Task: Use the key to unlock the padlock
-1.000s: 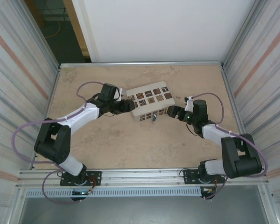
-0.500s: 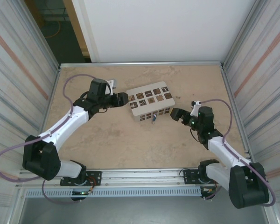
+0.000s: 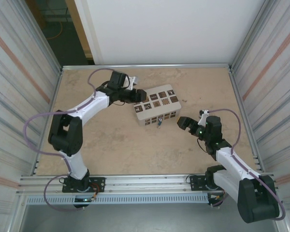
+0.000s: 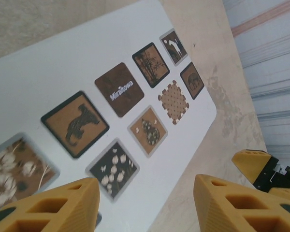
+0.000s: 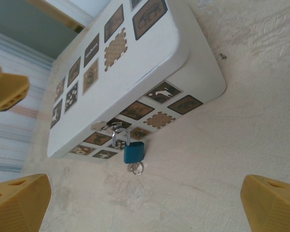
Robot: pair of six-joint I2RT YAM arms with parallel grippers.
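Within the last second the left pincer [image 3: 140, 96] has swung from the 9 o'clock end of the white box with brown picture squares [image 3: 157, 104] to its 10 o'clock corner, fingers roughly half apart, holding nothing. The right pincer [image 3: 181, 122] has drawn back to 4 o'clock, spread wide and empty. The small blue padlock with silvery shackle [image 5: 134, 151] hangs on the box's 6 o'clock face, likely the key [image 5: 137, 168] beneath it, and the shackle's free leg is out of the body, so it is already unlocked. Bare beige worktop [image 3: 116, 150] lies open toward 6 o'clock; ribbed metal walls [image 3: 19, 72] stand well off at 3 and 9.
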